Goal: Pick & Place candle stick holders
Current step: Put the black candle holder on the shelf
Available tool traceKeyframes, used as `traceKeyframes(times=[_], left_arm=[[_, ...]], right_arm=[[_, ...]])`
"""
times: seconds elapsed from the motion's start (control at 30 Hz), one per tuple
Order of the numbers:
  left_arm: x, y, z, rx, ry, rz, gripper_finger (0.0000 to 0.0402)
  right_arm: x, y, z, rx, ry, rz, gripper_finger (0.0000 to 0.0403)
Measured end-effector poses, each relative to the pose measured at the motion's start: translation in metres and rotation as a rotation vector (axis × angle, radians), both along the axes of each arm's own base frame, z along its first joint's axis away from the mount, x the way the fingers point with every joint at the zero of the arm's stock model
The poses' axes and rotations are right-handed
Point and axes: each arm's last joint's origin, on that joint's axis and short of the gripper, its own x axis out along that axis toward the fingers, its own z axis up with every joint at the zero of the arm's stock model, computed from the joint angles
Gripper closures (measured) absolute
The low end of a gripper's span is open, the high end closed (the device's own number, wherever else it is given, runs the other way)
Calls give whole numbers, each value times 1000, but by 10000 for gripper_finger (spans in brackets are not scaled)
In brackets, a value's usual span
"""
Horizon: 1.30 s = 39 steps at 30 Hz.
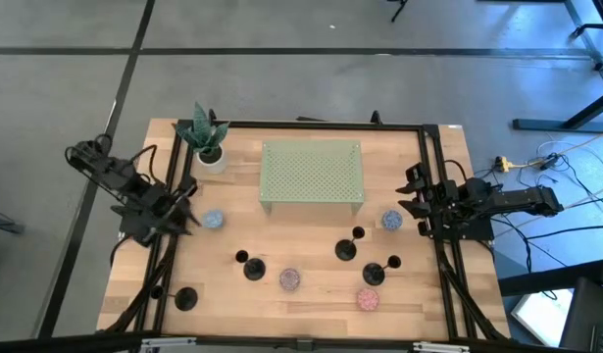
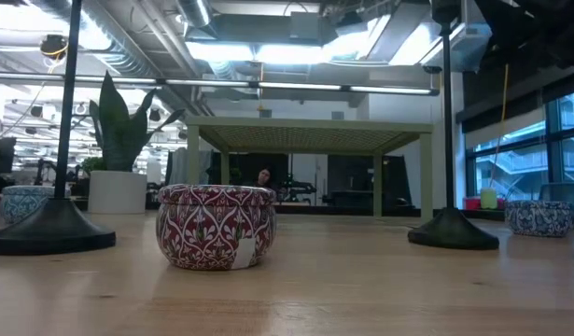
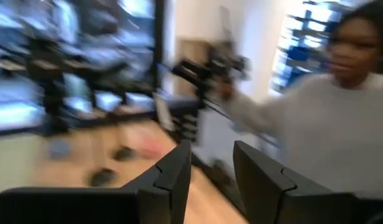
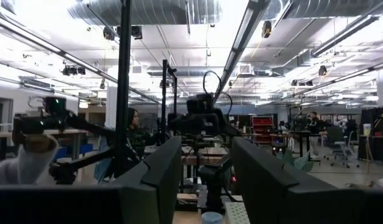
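**Left arm moves, right arm idle as four holders stand on the table**

Nearest the front edge, one candle stick holder (image 1: 185,298) stands at the left corner; three others (image 1: 253,270) (image 1: 374,274) (image 1: 347,248) sit among patterned round tins mid-table. Farther back, the left gripper (image 1: 183,201) and right gripper (image 1: 411,196) hover at opposite edges, fingers parted, holding nothing. Beyond stand the green perforated stand (image 1: 312,175) and potted plant (image 1: 207,140).
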Motion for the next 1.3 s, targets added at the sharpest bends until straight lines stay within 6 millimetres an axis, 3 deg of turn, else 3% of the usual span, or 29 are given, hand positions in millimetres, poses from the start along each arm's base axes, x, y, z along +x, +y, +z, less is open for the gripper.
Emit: traceKeyframes(times=[0.17, 0.43, 0.6, 0.87, 1.3], left_arm=[[-2, -5, 7, 36, 172, -177, 297], [10, -15, -15, 67, 307, -204, 301], [21, -18, -13, 62, 245, -119, 289], [46, -23, -21, 186, 257, 205, 260], [80, -42, -44, 238, 408, 282, 202]], right_arm=[[0, 0, 0, -29, -3, -14, 258], [0, 0, 0, -25, -2, -12, 258], [0, 0, 0, -25, -3, -13, 258], [-1, 0, 1, -40, -20, -23, 258], [-1, 0, 2, -47, -27, -28, 258]])
